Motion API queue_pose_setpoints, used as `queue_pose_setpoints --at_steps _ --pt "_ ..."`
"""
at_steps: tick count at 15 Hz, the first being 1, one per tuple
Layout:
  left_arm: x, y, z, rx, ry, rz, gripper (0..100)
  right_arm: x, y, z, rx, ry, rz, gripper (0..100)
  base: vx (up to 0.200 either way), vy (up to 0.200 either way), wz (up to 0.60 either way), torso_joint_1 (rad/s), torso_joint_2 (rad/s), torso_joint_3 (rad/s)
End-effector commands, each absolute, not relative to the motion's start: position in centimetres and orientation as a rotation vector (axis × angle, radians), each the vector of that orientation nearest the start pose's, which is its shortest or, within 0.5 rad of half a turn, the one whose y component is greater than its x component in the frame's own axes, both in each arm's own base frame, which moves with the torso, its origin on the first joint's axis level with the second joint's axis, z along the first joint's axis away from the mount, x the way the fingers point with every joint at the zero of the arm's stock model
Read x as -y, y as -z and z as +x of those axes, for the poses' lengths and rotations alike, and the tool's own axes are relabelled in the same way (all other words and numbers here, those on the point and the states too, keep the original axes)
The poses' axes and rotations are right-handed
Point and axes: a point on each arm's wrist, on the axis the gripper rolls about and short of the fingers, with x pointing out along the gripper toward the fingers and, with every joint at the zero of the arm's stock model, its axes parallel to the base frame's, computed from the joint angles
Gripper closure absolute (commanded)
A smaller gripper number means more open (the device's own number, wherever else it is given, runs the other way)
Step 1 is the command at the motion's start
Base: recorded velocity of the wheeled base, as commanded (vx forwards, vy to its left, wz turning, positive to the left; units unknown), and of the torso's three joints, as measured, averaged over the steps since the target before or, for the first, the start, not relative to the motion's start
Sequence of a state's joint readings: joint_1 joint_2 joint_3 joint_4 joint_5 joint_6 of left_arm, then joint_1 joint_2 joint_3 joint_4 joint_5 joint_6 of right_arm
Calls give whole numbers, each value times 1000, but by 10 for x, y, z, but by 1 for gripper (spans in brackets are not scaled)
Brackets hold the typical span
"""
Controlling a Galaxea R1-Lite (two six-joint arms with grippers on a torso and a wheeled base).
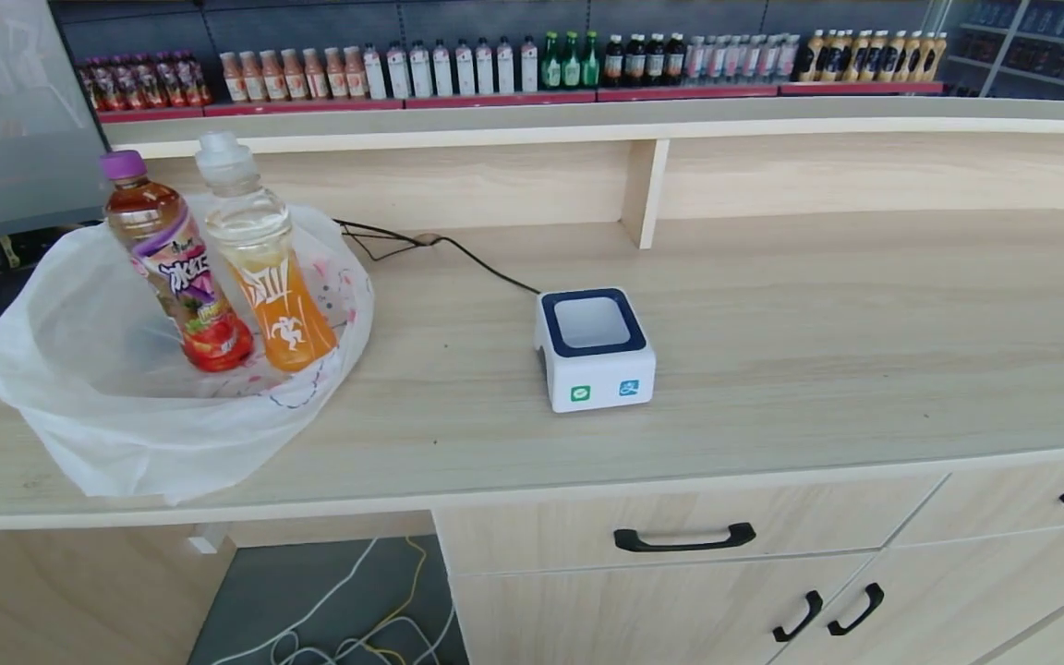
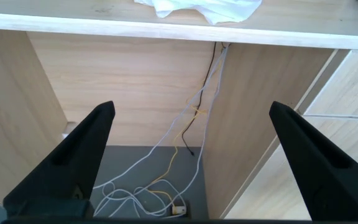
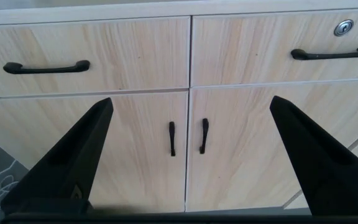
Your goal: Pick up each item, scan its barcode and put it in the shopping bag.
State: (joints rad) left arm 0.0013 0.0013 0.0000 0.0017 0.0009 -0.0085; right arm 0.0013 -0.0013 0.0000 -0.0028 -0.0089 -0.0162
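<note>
The tea bottle (image 1: pixel 183 277) and orange bottle (image 1: pixel 266 263) lean in the shopping bag (image 1: pixel 79 397), at nine o'clock from the scanner (image 1: pixel 594 349) on the desk (image 1: pixel 818 351). The left gripper (image 2: pixel 191 109) and right gripper (image 3: pixel 191 102) hang below it, spread and empty. A rising arm could snag the bag and topple both.

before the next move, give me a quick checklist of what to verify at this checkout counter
1. purple-capped brown tea bottle standing inside white plastic shopping bag: ok
2. clear-capped orange drink bottle standing in the bag beside it: ok
3. white square scanner with blue rim on pale wooden counter, window uncovered: ok
4. left gripper jaws open, holding nothing: ok
5. right gripper jaws open, holding nothing: ok
6. both barcodes scanned: cannot tell
</note>
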Motion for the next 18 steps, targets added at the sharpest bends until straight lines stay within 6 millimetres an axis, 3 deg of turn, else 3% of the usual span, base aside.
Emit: queue_pose_setpoints --at_steps 1,18 --pt "0 -75 -23 -3 -3 -9 0 0 -76 -23 3 6 -18 0 0 0 0 0 0 0" --pt "0 -75 -23 -3 -3 -8 0 0 -76 -23 1 8 -21 0 0 0 0 0 0 0"
